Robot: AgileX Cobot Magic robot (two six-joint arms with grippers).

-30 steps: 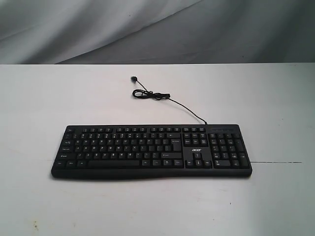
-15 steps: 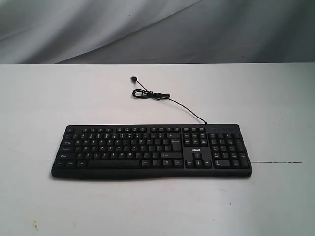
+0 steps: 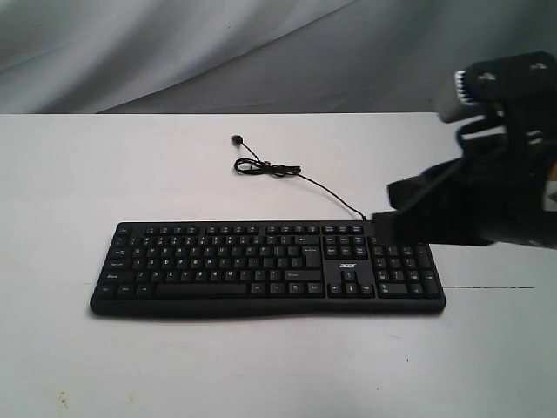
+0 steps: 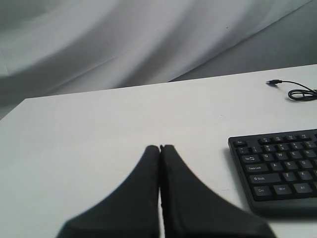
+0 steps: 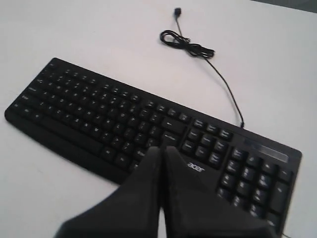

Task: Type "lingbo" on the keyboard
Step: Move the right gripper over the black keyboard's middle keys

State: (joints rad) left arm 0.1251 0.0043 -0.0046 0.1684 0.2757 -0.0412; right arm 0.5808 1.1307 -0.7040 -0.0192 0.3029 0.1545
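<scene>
The black keyboard [image 3: 261, 266] with white legends and an "acer" logo lies flat on the white table [image 3: 78, 174], its thin cable [image 3: 296, 178] curling away behind it. My right gripper [image 3: 383, 228] has come in from the right and hovers above the keyboard's number-pad end, shut with nothing between its fingers. In the right wrist view the shut right gripper [image 5: 162, 148] points at the keyboard [image 5: 89, 114] near the logo. My left gripper [image 4: 160, 148] is shut and empty over bare table, left of the keyboard's [image 4: 277, 163] end. It is out of the exterior view.
A grey draped cloth [image 3: 261, 52] hangs behind the table. The cable's plug [image 3: 236, 139] rests on the table behind the keyboard. Bare white table surrounds the keyboard on all sides.
The right arm has entered the exterior view from the right and now hangs over the keyboard's right end. The keyboard and cable have not moved.
</scene>
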